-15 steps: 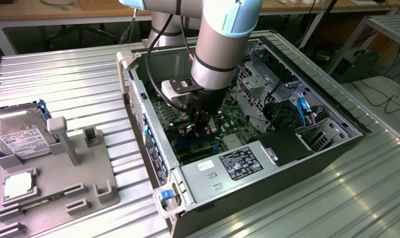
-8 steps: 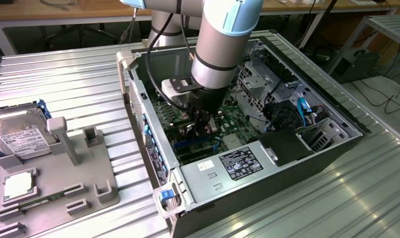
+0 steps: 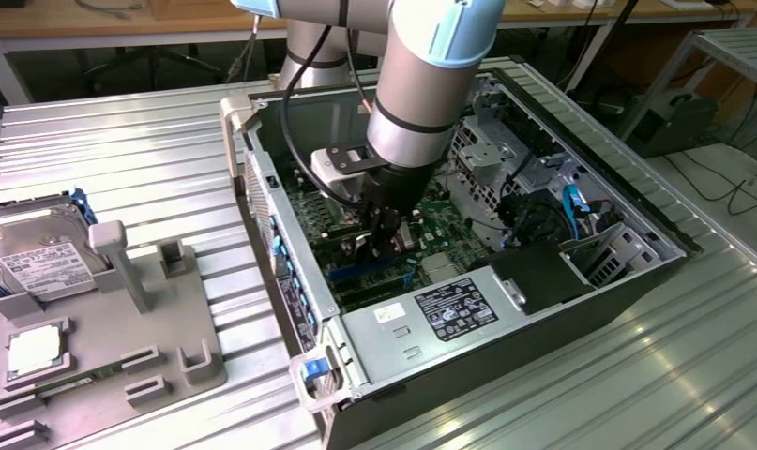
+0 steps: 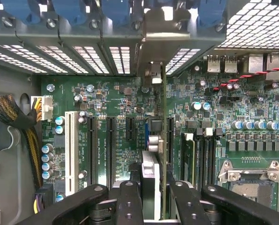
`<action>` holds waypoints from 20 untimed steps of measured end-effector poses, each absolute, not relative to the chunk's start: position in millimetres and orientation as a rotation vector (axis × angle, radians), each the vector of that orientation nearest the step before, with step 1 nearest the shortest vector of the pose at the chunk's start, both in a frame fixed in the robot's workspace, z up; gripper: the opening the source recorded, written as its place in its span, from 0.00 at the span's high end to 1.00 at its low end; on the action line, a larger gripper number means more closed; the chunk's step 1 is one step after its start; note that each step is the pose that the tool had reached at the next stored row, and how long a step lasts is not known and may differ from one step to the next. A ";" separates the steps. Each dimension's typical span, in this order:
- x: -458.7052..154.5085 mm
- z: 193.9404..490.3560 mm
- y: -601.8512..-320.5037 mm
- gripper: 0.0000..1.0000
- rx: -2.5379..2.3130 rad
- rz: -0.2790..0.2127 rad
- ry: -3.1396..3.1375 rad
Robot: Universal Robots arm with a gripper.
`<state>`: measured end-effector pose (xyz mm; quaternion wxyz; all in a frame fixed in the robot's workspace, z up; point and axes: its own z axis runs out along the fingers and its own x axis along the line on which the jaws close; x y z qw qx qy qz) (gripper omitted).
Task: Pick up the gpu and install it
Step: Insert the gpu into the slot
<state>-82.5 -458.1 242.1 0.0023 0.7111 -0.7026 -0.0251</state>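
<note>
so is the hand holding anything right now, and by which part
The hand pinches the gpu by its upper edge, at the end away from its silver bracket.

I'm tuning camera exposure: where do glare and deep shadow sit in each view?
Exterior view: the ribbed metal table glares pale under bright light, while the computer case interior beneath the arm is dim. Wrist view: light through the vent slots blows out white, the motherboard is evenly lit, and the pincer shut on the gpu reads nearly black.
</note>
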 end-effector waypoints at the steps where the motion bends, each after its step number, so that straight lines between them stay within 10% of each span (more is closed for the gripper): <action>1: -82.7 242.0 -458.1 0.72 2.231 -0.079 -2.204; 20: -88.2 241.7 -458.3 0.72 2.229 -0.083 -2.202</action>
